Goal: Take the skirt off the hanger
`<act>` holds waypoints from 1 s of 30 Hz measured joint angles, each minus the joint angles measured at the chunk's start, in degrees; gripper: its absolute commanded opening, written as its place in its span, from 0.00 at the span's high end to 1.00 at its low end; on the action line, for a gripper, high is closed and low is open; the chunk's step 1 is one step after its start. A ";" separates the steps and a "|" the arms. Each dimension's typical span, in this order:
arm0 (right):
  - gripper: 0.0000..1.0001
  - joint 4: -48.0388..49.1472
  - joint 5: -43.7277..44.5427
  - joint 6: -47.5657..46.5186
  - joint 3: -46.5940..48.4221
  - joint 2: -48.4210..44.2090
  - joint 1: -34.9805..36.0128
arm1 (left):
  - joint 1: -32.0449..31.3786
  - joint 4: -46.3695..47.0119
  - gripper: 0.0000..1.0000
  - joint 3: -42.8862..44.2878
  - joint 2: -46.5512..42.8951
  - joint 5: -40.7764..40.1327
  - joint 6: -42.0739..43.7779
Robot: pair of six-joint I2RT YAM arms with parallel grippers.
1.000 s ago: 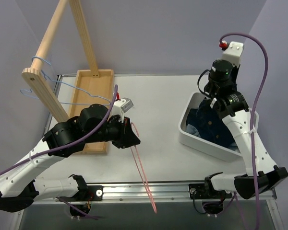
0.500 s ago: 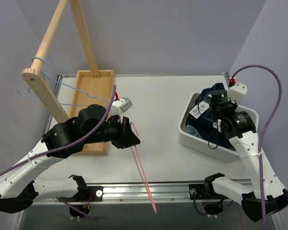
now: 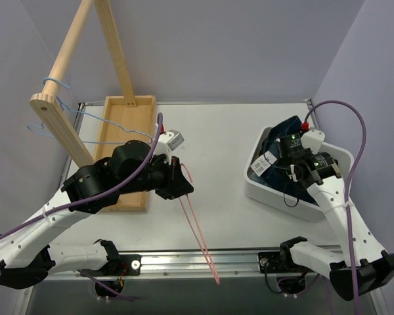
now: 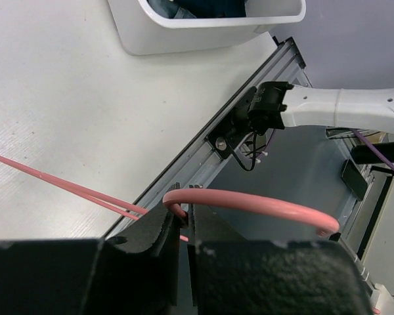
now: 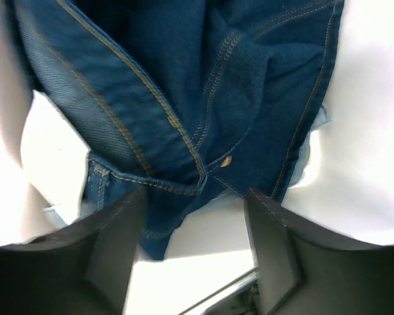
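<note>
White tabletop (image 3: 230, 131), pale lavender walls behind. Judged to be at the closing step: garment and hanger well apart, one at each hand.

Left gripper (image 4: 184, 220): pressed together, pinching the thin pink hanger (image 4: 249, 202) at the base of its hook.
- Hook end arching out just past the fingertips.
- Two slim legs trailing away from the jaws, high over the table.
- Long axis, seen from above: straight out from the fingertips toward the near rail, far end overhanging the table edge.
- No fabric anywhere on it.

Right gripper (image 5: 196, 193): spread, with nothing between the fingers.
- Directly beneath the fingertips: dark blue denim skirt (image 5: 184, 98), heaped inside the white rectangular plastic bin (image 3: 266, 193).
- Contact between fingers and cloth: cannot tell.
- Stitched waistband running diagonally under the hand, from beyond the left finger down to a point midway between the two tips, with a brass rivet just beside that point.
- Crumpled and folded over itself, so no single long axis to read.

Next move, as a judgement only:
- Raise the right gripper straight up out of the bin.
- Check that no denim fold or white label rides up on a finger.
- Keep the left grip closed until a resting place for the hanger is chosen. Likely candidate: slanted wooden rail (image 3: 59, 85), up and outboard of the left gripper.
</note>
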 measured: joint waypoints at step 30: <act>0.48 2.99 -56.35 -10.32 6.23 -23.08 -0.28 | 2.14 -10.19 0.98 33.62 30.91 -11.45 10.88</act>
